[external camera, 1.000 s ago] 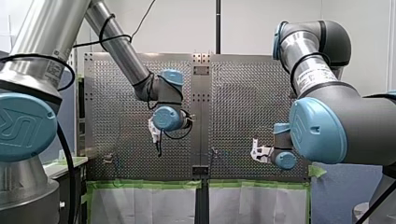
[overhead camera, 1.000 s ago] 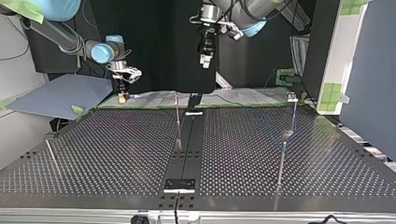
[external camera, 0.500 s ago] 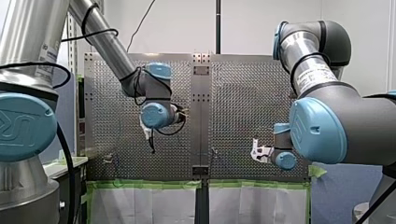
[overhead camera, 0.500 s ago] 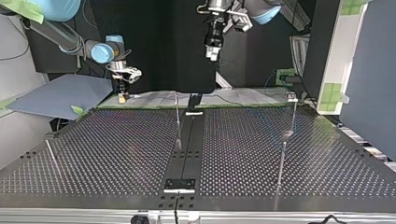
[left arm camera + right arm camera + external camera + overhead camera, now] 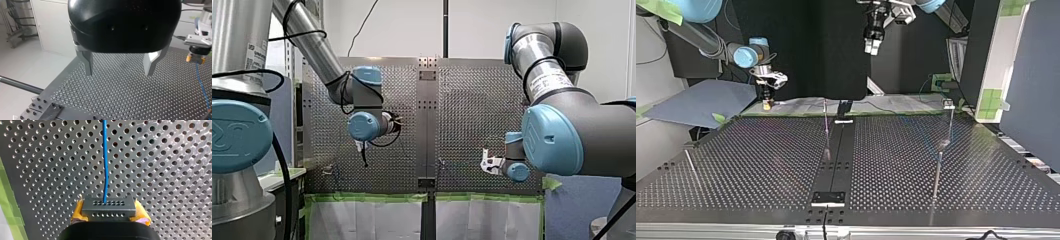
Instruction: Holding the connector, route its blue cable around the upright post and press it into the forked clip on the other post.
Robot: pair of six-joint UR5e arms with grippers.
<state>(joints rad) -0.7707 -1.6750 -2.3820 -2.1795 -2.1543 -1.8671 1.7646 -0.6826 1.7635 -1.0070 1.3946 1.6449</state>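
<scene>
Right wrist view: my right gripper (image 5: 109,217) is clenched on the grey connector (image 5: 109,208), with yellow pads (image 5: 78,213) on either side. The blue cable (image 5: 105,165) runs straight ahead over the perforated table (image 5: 162,170).

Left wrist view: my left gripper (image 5: 119,72) hangs released above the table, its metal fingers (image 5: 88,63) apart with nothing between them.

Top view: the connector sits low at the upper left, by the table's far edge. My left gripper is high at top centre, and a thin post (image 5: 826,131) stands mid-table.

Front view: my left gripper is centre-left and my right gripper lower right.
</scene>
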